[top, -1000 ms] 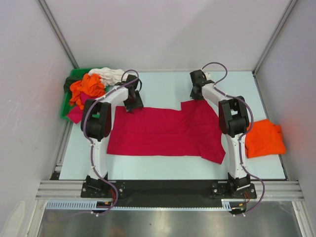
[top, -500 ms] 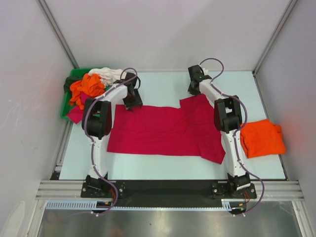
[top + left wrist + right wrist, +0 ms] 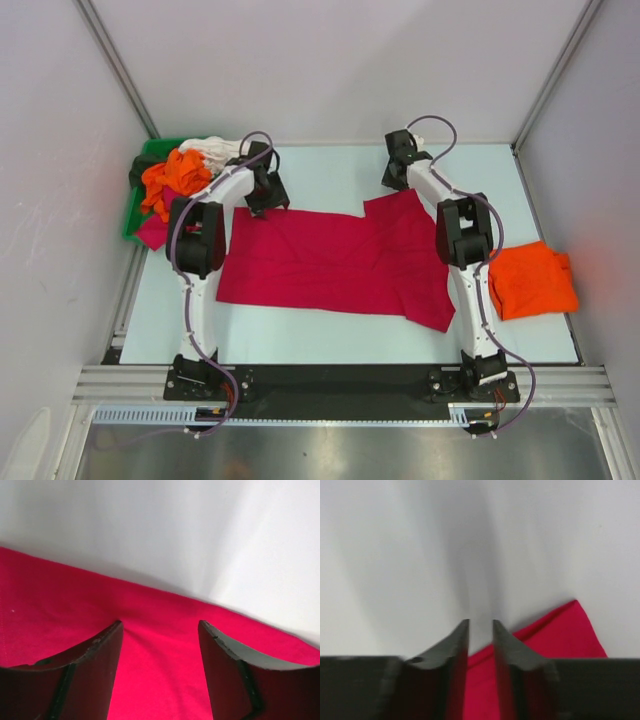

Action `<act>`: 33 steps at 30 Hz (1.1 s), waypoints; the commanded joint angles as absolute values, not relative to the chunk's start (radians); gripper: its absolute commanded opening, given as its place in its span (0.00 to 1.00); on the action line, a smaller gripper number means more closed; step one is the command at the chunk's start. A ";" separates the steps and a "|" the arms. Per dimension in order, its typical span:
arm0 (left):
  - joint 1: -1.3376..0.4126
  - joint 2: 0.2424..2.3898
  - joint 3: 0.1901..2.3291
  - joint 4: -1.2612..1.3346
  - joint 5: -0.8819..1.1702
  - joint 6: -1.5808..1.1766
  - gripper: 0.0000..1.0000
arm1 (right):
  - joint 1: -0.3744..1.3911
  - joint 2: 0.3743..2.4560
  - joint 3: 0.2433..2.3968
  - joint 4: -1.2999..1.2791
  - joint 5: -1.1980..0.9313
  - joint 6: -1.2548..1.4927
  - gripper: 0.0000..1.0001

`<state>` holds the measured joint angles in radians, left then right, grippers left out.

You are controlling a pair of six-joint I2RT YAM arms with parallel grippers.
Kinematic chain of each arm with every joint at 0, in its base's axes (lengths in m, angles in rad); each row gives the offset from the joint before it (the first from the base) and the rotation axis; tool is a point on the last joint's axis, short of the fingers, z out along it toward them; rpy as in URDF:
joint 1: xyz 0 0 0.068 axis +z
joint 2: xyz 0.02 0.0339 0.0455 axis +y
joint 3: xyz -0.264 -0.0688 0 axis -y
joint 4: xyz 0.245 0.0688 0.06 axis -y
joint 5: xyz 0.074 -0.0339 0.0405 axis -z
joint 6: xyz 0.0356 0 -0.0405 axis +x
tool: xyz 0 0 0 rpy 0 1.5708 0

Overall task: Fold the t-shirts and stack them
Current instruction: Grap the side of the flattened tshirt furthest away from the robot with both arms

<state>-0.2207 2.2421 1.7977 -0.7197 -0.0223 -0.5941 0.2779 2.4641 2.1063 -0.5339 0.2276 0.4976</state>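
Note:
A large crimson t-shirt (image 3: pixel 330 262) lies spread flat on the table, one sleeve reaching toward the front right. My left gripper (image 3: pixel 266 198) hovers at its far left edge; in the left wrist view the left gripper (image 3: pixel 160 625) is open, with crimson t-shirt (image 3: pixel 155 670) lying flat under the gap and nothing pinched. My right gripper (image 3: pixel 399 178) stands at the shirt's far right corner. In the right wrist view the right gripper (image 3: pixel 480 623) has a narrow gap, and the shirt's edge (image 3: pixel 555 635) lies below it on the table. A folded orange t-shirt (image 3: pixel 535 280) rests at the right.
A green bin (image 3: pixel 133 216) sits at the far left corner, heaped with orange (image 3: pixel 178 178), white (image 3: pixel 218 152), dark (image 3: pixel 140 170) and magenta (image 3: pixel 152 232) shirts. Frame posts and walls close in the table on three sides.
Both grippers moved toward the back, drawing the crimson shirt's far edge with them. The right jaws went from shut to a narrow gap; the left jaws opened wider.

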 commanded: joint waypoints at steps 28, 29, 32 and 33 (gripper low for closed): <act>-0.201 1.908 1.470 -0.545 -0.057 -0.615 0.72 | 0.187 2.235 1.819 -0.468 0.319 0.476 0.33; -0.201 1.904 1.463 -0.545 -0.057 -0.614 0.72 | 0.189 2.244 1.827 -0.471 0.319 0.479 0.33; -0.201 1.890 1.439 -0.540 -0.061 -0.615 0.72 | 0.198 2.275 1.853 -0.474 0.319 0.479 0.36; -0.201 1.888 1.431 -0.535 -0.060 -0.615 0.72 | 0.199 2.284 1.870 -0.476 0.318 0.477 0.36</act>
